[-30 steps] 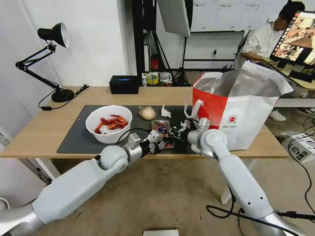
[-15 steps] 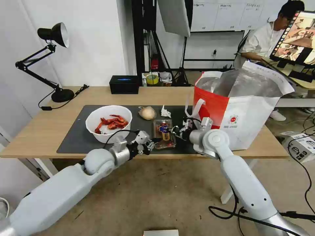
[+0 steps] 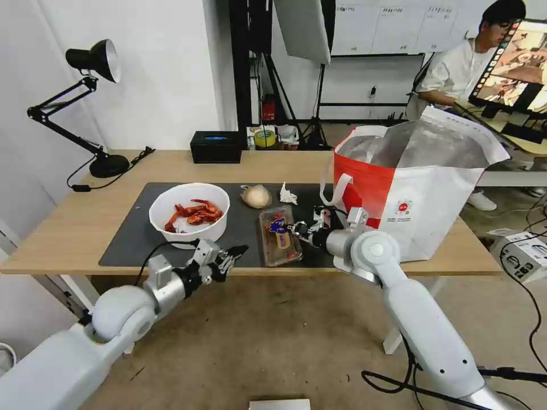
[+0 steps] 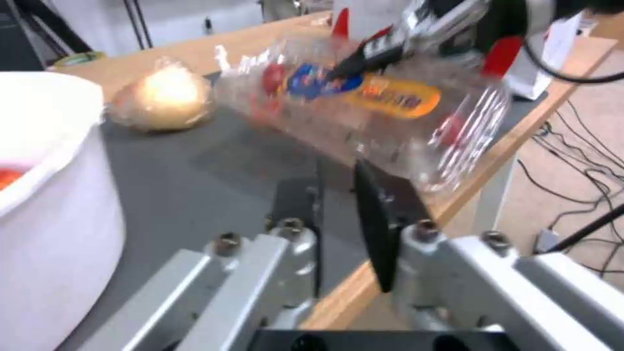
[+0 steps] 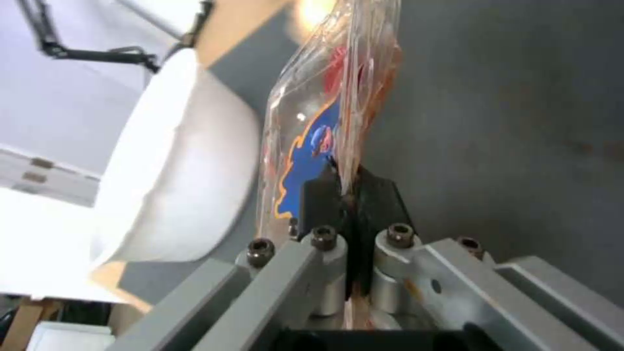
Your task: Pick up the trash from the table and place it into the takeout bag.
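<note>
White bowl (image 3: 189,213) holds red crayfish shells, on the dark mat (image 3: 137,239). Right gripper (image 3: 298,229) clamped on edge of clear hinged tray (image 3: 278,236), red scraps inside, tray beside takeout bag (image 3: 419,188). Left gripper (image 3: 231,254) at table edge, fingers slightly apart, empty

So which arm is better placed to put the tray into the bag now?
Right. The right gripper is shut on the tray and sits beside the bag. The left gripper is at the table's near edge, holding nothing.
</note>
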Motion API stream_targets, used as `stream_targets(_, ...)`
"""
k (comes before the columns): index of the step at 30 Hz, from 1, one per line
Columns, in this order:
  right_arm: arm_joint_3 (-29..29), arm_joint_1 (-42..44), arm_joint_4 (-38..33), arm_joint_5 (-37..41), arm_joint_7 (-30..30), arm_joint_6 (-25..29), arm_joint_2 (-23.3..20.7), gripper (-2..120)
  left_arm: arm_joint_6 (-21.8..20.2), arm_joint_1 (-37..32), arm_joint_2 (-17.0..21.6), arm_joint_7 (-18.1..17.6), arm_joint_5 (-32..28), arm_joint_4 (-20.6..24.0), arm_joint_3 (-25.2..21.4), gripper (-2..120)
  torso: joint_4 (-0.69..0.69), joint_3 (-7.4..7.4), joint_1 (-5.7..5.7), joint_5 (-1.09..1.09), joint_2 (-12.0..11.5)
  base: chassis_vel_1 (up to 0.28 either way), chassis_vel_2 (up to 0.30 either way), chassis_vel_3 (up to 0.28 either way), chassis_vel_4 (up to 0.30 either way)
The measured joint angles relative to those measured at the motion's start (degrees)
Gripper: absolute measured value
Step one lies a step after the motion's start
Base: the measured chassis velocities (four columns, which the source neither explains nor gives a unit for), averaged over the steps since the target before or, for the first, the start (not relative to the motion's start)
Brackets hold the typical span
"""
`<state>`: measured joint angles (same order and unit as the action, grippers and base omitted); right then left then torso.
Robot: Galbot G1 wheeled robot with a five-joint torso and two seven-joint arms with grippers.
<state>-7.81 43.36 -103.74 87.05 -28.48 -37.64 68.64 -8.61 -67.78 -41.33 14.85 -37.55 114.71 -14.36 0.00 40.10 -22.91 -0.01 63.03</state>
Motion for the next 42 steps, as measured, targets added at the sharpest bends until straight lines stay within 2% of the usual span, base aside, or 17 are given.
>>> stream_targets(1,0.0,0.0,0.0,0.0,0.0,0.0,0.0,0,0.0,0.0,0.0,0.0,0.0,0.0,0.0,26,0.0,0.0,0.0,0.0,0.0,0.0,0.0,0.0,0.0)
stream_targets(4,-0.02,-0.03,-2.79,-0.84,3.32,1.5,-1.09,0,0.84,-4.37,-0.75,0.0,0.75,0.71,-3.76,41,0.01,0.0,0.0,0.0,0.0,0.0,0.0,0.0,0.0)
stream_targets(5,-0.02,-0.03,-2.79,-0.84,3.32,1.5,-1.09,0,0.84,-4.37,-0.75,0.0,0.75,0.71,-3.76,41,0.01,0.0,0.0,0.0,0.0,0.0,0.0,0.0,0.0)
stream_targets(7,-0.48,-0.46,-5.13,-0.94,4.6,2.64,-1.99,0,1.34,-7.02,-1.39,0.04,1.08,1.13,-6.23,52,0.0,0.0,0.0,0.01,0.0,0.0,0.0,0.0,0.0)
stream_targets(10,-1.06,-0.93,-6.69,-0.69,5.04,4.03,-2.7,0,1.59,-8.71,-2.05,0.05,1.38,1.32,-7.6,58,0.0,0.0,0.0,0.01,0.0,0.0,0.0,0.0,0.0)
stream_targets(12,-2.57,-2.1,-9.34,1.22,5.32,6.86,-3.71,0,2.16,-11.34,-3.29,0.01,1.77,1.63,-9.16,70,0.0,0.0,0.0,0.01,0.0,0.0,0.0,0.0,0.0)
stream_targets(13,-2.57,-2.1,-9.34,1.22,5.32,6.86,-3.71,0,2.16,-11.34,-3.29,0.01,1.77,1.63,-9.16,70,0.0,0.0,0.0,0.01,0.0,0.0,0.0,0.0,0.0)
stream_targets(16,-4.67,-4.74,-12.19,3.89,5.15,10.97,-5.37,0,2.63,-13.19,-4.37,0.0,2.62,2.06,-9.83,85,0.01,0.0,0.0,0.01,0.0,0.0,0.0,0.0,0.0)
stream_targets(17,-4.67,-4.74,-12.19,3.89,5.15,10.97,-5.37,0,2.63,-13.19,-4.37,0.0,2.62,2.06,-9.83,85,0.01,0.0,0.0,0.01,0.0,0.0,0.0,0.0,0.0)
stream_targets(20,-6.37,-8.58,-13.76,7.08,3.84,15.92,-7.85,0,2.63,-13.72,-4.91,-0.57,2.41,2.22,-9.78,97,-0.01,0.0,0.0,0.02,0.0,0.0,0.0,0.0,0.0)
stream_targets(24,-8.23,-12.73,-13.54,8.89,1.78,19.38,-11.27,0,2.64,-14.49,-5.84,-0.87,2.7,2.25,-9.78,100,0.0,0.0,0.0,0.0,-0.01,0.0,0.0,0.0,0.0)
stream_targets(29,-9.66,-15.42,-11.23,7.04,0.34,19.98,-14.98,0,2.63,-14.65,-6.2,-0.93,3.24,2.46,-9.42,100,0.0,0.01,0.0,0.01,-0.01,0.0,0.0,0.0,0.0)
stream_targets(32,-10.06,-16.88,-8.99,4.33,-0.54,19.99,-17.3,0,2.61,-14.4,-6.31,-1.09,3.36,2.61,-9.12,100,-0.01,0.01,0.0,0.02,-0.01,0.0,0.0,0.0,0.0)
stream_targets(36,-10.02,-17.59,-6.19,-2.98,-1.82,19.34,-20.74,0,2.6,-14.4,-6.75,-1.21,3.69,2.65,-8.62,100,-0.01,0.01,0.0,0.02,-0.01,0.0,0.0,0.0,0.0)
stream_targets(42,-9.39,-16.22,-4.97,-11.89,-1.76,18.17,-23.03,0,2.61,-14.38,-6.97,-1.33,3.96,2.72,-8.15,100,0.0,0.01,0.0,0.02,-0.01,0.0,0.0,0.0,0.0)
